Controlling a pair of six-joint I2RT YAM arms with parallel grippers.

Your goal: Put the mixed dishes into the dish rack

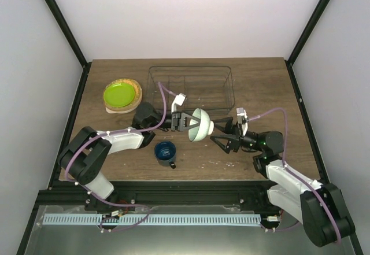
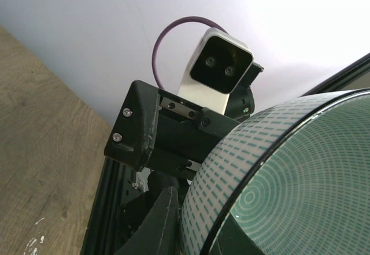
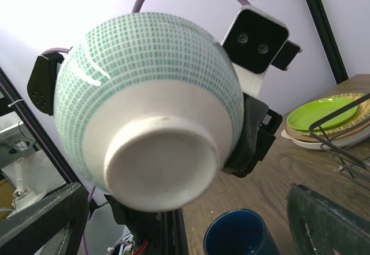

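Note:
The pale mint bowl [image 1: 199, 125] hangs on its side above the table, in front of the clear dish rack [image 1: 191, 86]. My left gripper [image 1: 186, 121] is shut on its rim, one finger [image 2: 156, 220] outside the wall [image 2: 243, 168] and one inside. My right gripper [image 1: 218, 133] is open, its fingers [image 3: 40, 217] spread wide around the bowl's white foot [image 3: 162, 162] without touching it. The dark blue mug [image 1: 166, 151] stands upright below the bowl, also in the right wrist view [image 3: 237, 235]. The lime-green plate [image 1: 120, 93] lies on the tan woven plate [image 1: 136, 91], with a pale plate edge [image 1: 113, 110] beneath.
The plate stack sits at the back left, left of the rack, and also shows in the right wrist view [image 3: 324, 111]. The rack's near rim [image 3: 341, 129] shows as dark lines at the right. A black frame edges the table [image 1: 254, 87].

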